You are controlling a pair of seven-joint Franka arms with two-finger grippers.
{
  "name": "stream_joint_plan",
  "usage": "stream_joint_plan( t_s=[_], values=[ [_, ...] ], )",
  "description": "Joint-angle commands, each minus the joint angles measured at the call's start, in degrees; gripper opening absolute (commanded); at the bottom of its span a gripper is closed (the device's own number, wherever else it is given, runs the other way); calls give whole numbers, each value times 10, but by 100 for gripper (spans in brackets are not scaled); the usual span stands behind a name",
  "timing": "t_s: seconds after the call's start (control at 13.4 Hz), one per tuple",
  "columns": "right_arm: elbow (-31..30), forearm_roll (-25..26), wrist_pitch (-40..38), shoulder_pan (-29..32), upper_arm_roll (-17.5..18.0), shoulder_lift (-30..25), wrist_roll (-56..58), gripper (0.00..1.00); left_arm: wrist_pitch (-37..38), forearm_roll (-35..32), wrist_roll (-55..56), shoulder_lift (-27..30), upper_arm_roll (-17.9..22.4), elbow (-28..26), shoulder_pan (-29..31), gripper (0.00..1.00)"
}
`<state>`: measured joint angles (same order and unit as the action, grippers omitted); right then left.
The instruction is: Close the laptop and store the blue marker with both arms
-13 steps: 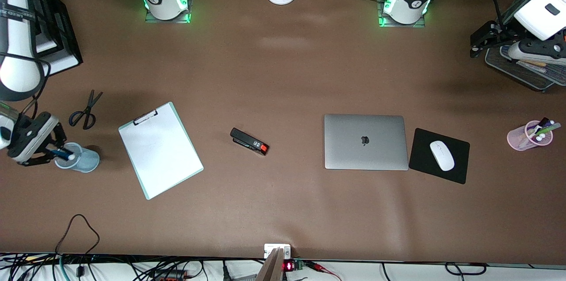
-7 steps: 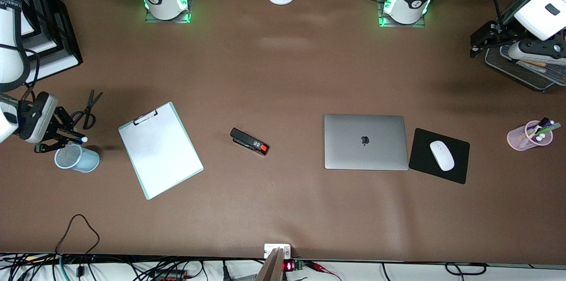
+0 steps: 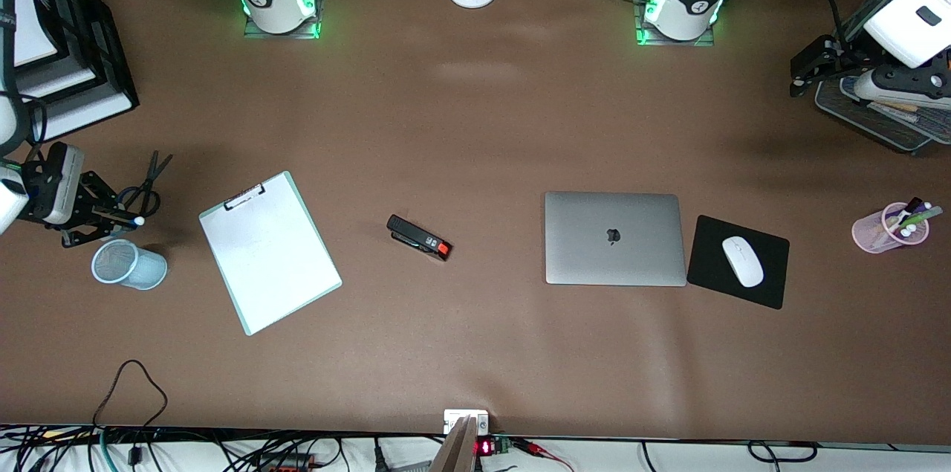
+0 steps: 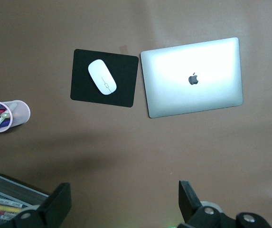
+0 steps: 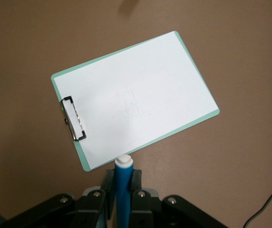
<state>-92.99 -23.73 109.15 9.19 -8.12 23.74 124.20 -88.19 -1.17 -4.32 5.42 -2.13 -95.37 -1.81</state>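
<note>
The laptop (image 3: 615, 238) lies shut on the table, silver lid up with the dark apple logo; it also shows in the left wrist view (image 4: 192, 78). My right gripper (image 3: 117, 218) is shut on the blue marker (image 3: 129, 220), held level over the table between the scissors (image 3: 145, 186) and the blue mesh cup (image 3: 128, 264). In the right wrist view the marker (image 5: 124, 190) sticks out between the fingers, pale end forward. My left gripper (image 3: 802, 74) is open and empty in the air beside the wire tray (image 3: 877, 123); it also shows in its own wrist view (image 4: 125, 204).
A clipboard (image 3: 269, 253) and a black stapler (image 3: 420, 238) lie mid-table. A black mouse pad (image 3: 706, 271) with a white mouse (image 3: 743, 262) is beside the laptop. A pink cup (image 3: 884, 230) of markers stands at the left arm's end. A black stacked tray (image 3: 89, 48) stands at the right arm's end.
My right gripper has carried the blue marker away from the blue mesh cup's mouth, toward the scissors. The left arm has not moved.
</note>
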Motion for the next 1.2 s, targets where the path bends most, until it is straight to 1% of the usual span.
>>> stream_joint_plan(
  t_s=[0.0,0.15,0.37,0.45,0.9,1.12],
  values=[
    [42,-12,-44,22,7,24,32,1,-6,12,-9,1,4,-4,1,100],
    [86,-12,-78,23,7,45,65,1,-6,12,-9,0,1,-4,1,100],
    [171,-10,-175,29,6,94,66,1,-6,12,-9,-1,0,-4,1,100],
    [181,-9,-194,31,6,102,68,1,-6,12,-9,-1,0,-4,1,100],
    [186,-11,-232,53,8,118,147,1,-7,12,-9,-1,0,-4,1,100],
    [238,-11,-261,56,7,148,176,1,-7,12,-9,-1,0,-4,1,100]
  ],
)
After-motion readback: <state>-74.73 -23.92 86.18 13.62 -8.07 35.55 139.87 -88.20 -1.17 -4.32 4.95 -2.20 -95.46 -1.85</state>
